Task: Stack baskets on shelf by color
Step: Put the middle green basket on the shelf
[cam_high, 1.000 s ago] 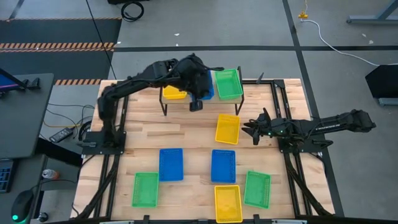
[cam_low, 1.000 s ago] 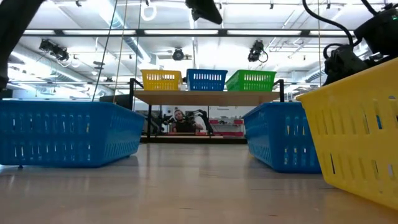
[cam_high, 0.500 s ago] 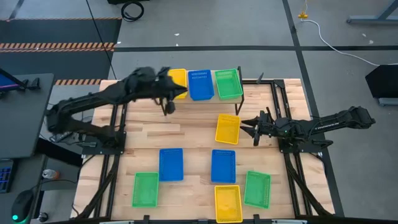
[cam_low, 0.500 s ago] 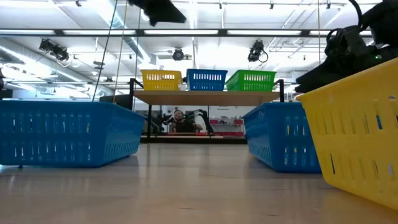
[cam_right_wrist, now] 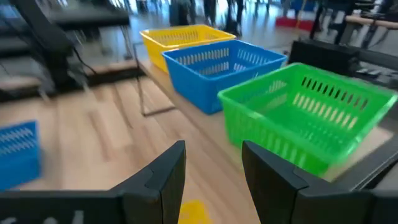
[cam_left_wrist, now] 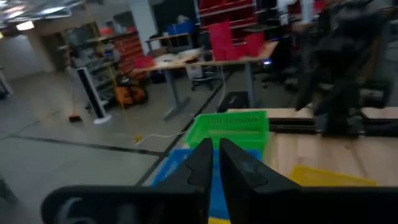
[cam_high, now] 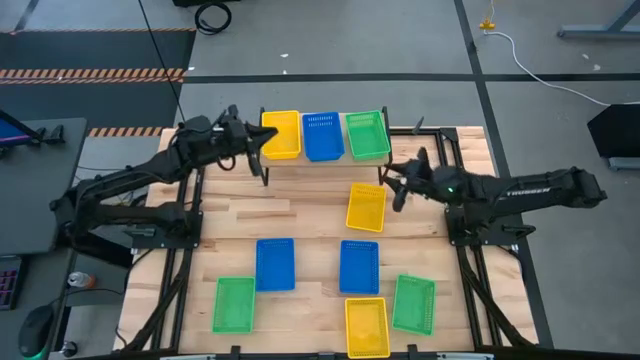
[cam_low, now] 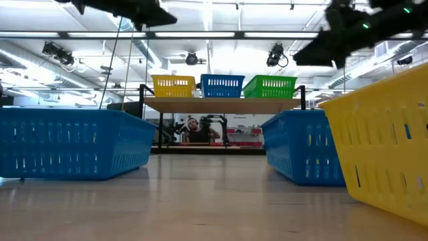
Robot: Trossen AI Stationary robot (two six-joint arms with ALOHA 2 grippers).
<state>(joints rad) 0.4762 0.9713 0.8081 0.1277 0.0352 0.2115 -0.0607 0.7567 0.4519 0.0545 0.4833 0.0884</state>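
Note:
On the shelf (cam_low: 221,105) at the table's far side, a yellow basket (cam_high: 281,134), a blue one (cam_high: 323,135) and a green one (cam_high: 367,134) stand side by side on their bottoms. Several more baskets lie on the tabletop, among them a yellow one (cam_high: 366,206) just in front of the shelf. My left gripper (cam_high: 261,163) hovers shut and empty off the shelf's left end, pointing level; its wrist view shows the fingers (cam_left_wrist: 216,158) nearly together. My right gripper (cam_high: 393,185) hangs open and empty in the air right of the lone yellow basket, facing the shelf (cam_right_wrist: 213,168).
Nearer the front lie two blue baskets (cam_high: 275,264) (cam_high: 359,266), two green ones (cam_high: 234,304) (cam_high: 414,303) and a yellow one (cam_high: 367,325). Bare wood shows between the shelf and the blue baskets. The shelf's thin black legs (cam_high: 264,178) stand close to my left gripper.
My left gripper has drawn back from above the shelf's blue basket toward the table's left edge, keeping about the same height and tipping from pointing down to level. My right gripper has risen, rolled and gone toward the shelf. No basket has moved.

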